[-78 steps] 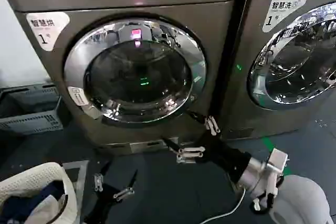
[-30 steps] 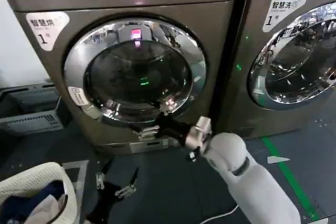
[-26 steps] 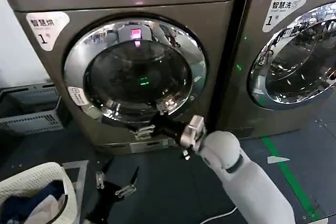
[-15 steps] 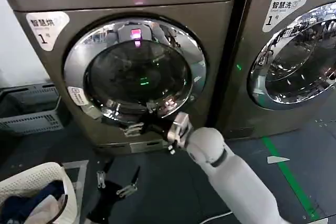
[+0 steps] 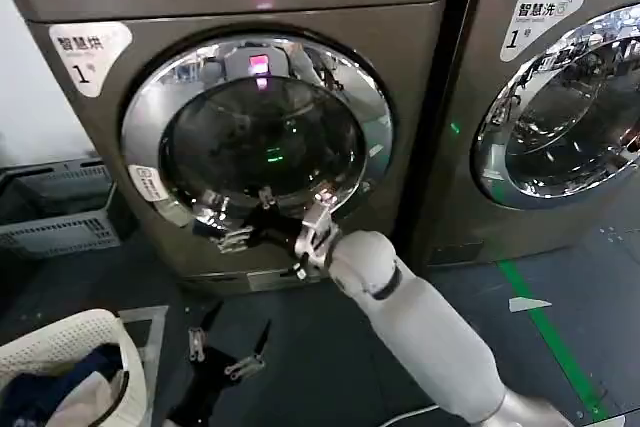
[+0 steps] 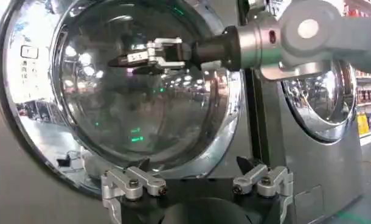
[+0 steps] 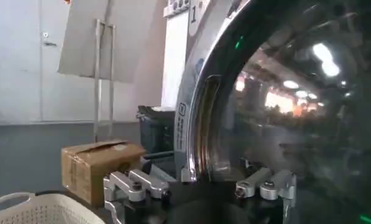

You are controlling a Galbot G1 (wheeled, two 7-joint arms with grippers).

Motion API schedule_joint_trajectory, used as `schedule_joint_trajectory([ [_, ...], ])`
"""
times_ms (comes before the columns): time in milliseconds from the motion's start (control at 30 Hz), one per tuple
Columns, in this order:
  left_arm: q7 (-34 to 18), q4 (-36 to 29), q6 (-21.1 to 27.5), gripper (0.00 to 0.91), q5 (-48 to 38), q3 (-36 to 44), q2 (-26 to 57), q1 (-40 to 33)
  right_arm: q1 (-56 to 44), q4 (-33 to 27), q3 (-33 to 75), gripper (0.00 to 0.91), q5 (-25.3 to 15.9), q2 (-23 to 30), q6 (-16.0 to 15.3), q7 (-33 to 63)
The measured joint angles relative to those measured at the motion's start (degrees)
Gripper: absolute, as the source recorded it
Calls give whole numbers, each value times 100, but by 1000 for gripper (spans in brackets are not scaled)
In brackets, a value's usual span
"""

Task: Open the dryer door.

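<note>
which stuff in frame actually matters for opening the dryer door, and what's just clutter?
Matters:
- dryer door, shut
- door handle recess at its edge
- right gripper, open, at the door's lower rim
- left gripper, open, low near the floor

Clutter:
- second machine
- laundry basket with clothes
- grey crate
- cardboard box

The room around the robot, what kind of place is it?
Most likely a laundry room or laundromat. Two front-loading machines stand side by side, the dryer and a second machine, each labelled with a numbered sticker, and a laundry basket with clothes sits on the floor.
</note>
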Motion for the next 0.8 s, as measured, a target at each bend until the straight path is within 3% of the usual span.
schedule_joint_trajectory([
  [800, 18, -2, -16, 907, -12, 24, 16, 6, 425, -766, -353, 907, -142, 684, 57, 45],
])
